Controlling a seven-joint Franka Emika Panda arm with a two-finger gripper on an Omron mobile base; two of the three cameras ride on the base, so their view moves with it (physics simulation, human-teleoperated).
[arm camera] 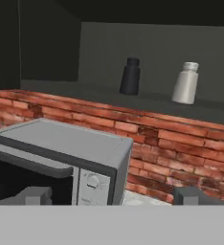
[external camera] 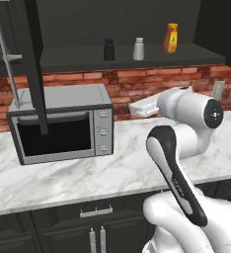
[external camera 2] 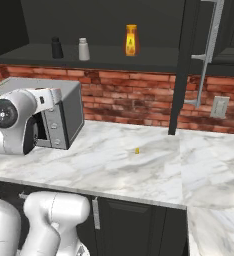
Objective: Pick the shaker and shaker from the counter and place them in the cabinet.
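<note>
The black shaker and the light grey shaker with its silvery cap stand upright side by side on the dark shelf of the cabinet, black one on the left. From the right they show as the black shaker and the grey shaker. My gripper is open with nothing between its fingers. It hangs over the counter, below the shelf and well back from both shakers, beside the microwave.
An orange-yellow bottle stands on the same shelf to the right of the shakers. A grey microwave sits on the counter's left. The cabinet doors hang open, with long silver bar handles. A tiny yellow speck lies on the marble.
</note>
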